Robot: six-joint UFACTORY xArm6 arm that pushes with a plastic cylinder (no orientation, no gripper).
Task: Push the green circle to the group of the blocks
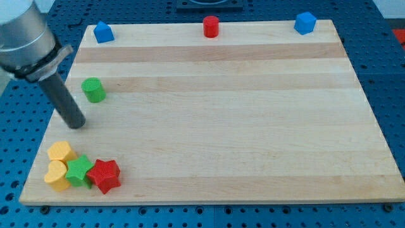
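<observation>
The green circle (93, 90) stands near the board's left edge, about halfway up. My tip (77, 124) is on the board just below and to the left of it, a short gap away, not touching. The group of blocks lies at the bottom left corner: a yellow block (61, 152), a yellow heart (56, 175), a green star (80, 170) and a red star (104, 175), packed close together. The tip sits between the green circle and this group.
A blue block (103, 31) sits at the top left, a red cylinder (211, 26) at the top middle and a blue block (305, 23) at the top right. The wooden board (215, 114) lies on a blue perforated table.
</observation>
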